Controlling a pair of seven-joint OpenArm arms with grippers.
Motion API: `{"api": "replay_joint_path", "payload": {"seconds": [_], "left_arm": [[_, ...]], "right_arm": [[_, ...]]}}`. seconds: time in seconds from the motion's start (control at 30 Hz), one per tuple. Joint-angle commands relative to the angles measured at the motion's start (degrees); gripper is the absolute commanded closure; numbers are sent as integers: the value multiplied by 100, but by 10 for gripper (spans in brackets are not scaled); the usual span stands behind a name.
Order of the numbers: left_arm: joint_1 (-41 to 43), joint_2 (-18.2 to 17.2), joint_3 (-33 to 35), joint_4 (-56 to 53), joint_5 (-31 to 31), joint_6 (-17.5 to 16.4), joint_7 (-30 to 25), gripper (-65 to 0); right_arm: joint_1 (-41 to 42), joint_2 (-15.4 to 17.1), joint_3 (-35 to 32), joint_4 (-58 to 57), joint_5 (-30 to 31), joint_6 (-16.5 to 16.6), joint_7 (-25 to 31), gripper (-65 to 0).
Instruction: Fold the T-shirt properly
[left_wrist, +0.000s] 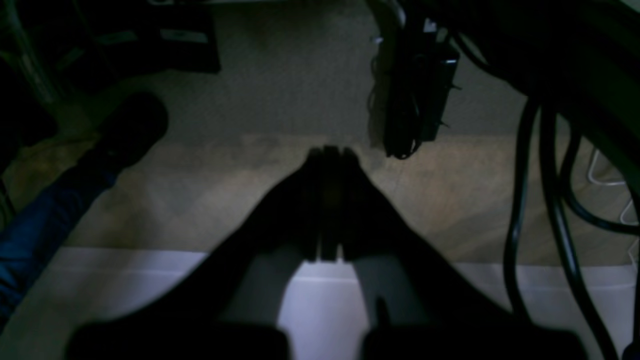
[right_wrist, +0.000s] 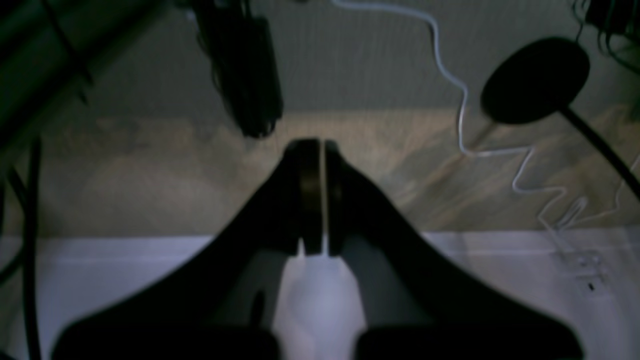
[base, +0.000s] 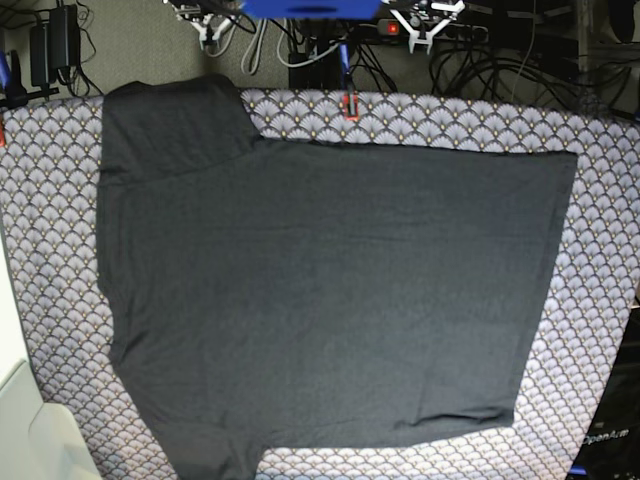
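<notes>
In the left wrist view, the left gripper (left_wrist: 330, 155) sits at centre frame with its dark jaws pressed together on nothing. Below it runs a pale wall base (left_wrist: 125, 280), with the floor and hanging black cables (left_wrist: 545, 200) above. No garment shows here.

In the right wrist view, the right gripper (right_wrist: 322, 150) is likewise pressed together and empty, with only a hairline gap between its jaws. A white cord (right_wrist: 462, 110) snakes across the upper right.

In the base view, the T-shirt (base: 330, 300) fills most of the frame, spread flat on the scallop-print cloth (base: 600, 330), with one sleeve at the upper left. Both grippers appear at the top edge. The knit looks soft, light and limp, so it will likely sag and drag; pinching at corners, hem or sleeve edges seems best.
</notes>
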Motion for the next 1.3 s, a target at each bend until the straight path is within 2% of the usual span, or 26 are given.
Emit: {"api": "replay_joint_path", "payload": {"seconds": [0.0,0.93,1.1,1.27], "left_arm": [[33,16,-1,19,16,5,0,-4],[112,16,-10,90,8,5,-35,-4],[156,-28,-10,230,8,5,-44,-4],[780,-143,-10,1329,8,14,0,-4]], "right_arm": [[-22,-9,-3,18,23,-16,-13,0],[-101,-9,-3,36,23,-16,57,0],[-708,-9,-3,1082,23,-16,22,0],[-1288,-1,-3,2181,23,-16,-251,0]]}}
